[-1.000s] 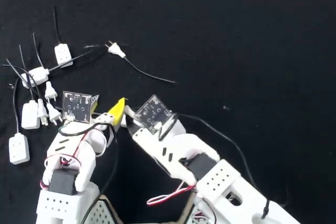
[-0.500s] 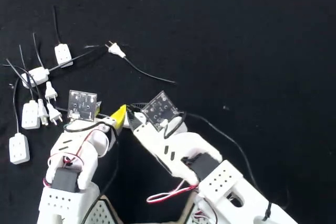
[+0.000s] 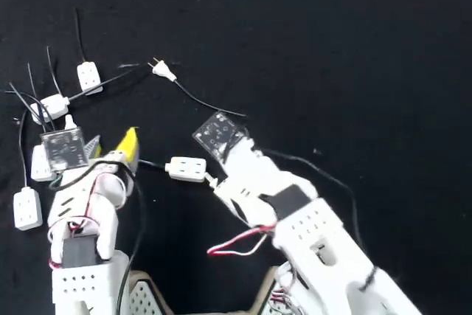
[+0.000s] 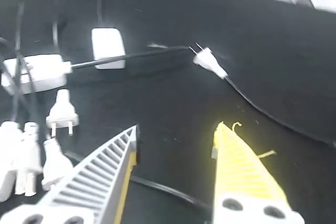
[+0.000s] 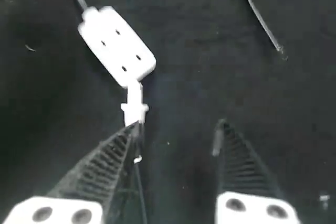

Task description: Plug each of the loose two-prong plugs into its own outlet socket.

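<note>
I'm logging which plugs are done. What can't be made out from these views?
1. Right wrist view: the plug meets the outlet socket, but whether its prongs are fully in is too small to tell.
2. High view: the left arm's camera board covers part of a socket.
3. Left wrist view: plugs at the frame edge are cut off and blurred.

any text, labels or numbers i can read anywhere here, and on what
None can be read.
The outlet socket between the arms: holes only, no print seen.
The loose plug: no marking seen.
The boards on the wrists: marks too small to read.
</note>
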Robot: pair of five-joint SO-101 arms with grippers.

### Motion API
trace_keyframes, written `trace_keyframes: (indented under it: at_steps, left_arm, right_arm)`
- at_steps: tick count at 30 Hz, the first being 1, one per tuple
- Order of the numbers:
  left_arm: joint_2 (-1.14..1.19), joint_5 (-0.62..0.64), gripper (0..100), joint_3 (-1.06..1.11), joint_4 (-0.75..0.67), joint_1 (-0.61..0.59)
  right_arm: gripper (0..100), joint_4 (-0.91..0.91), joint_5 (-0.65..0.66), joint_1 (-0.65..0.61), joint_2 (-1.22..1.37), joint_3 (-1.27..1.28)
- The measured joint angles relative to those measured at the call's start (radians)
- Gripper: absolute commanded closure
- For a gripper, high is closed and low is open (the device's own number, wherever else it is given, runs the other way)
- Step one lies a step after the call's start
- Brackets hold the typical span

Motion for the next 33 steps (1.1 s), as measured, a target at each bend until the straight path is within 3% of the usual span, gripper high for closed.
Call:
trace_keyframes:
  at_steps: [7,14,24,33]
  left_arm:
    - [0.000,0.060,76,0.000,-0.002,-0.094]
    - [0.000,0.068,76,0.000,-0.002,-0.095]
    - [0.000,0.068,76,0.000,-0.002,-0.095]
    - [0.000,0.068,76,0.000,-0.002,-0.095]
  right_arm:
    - [84.2,-0.058,-0.002,-0.015,0.178,0.002]
    - [84.1,0.064,0.002,-0.127,0.192,-0.104]
    - [84.1,0.048,0.040,-0.084,0.198,-0.112]
    - [79.0,-0.041,0.041,-0.084,0.433,-0.147]
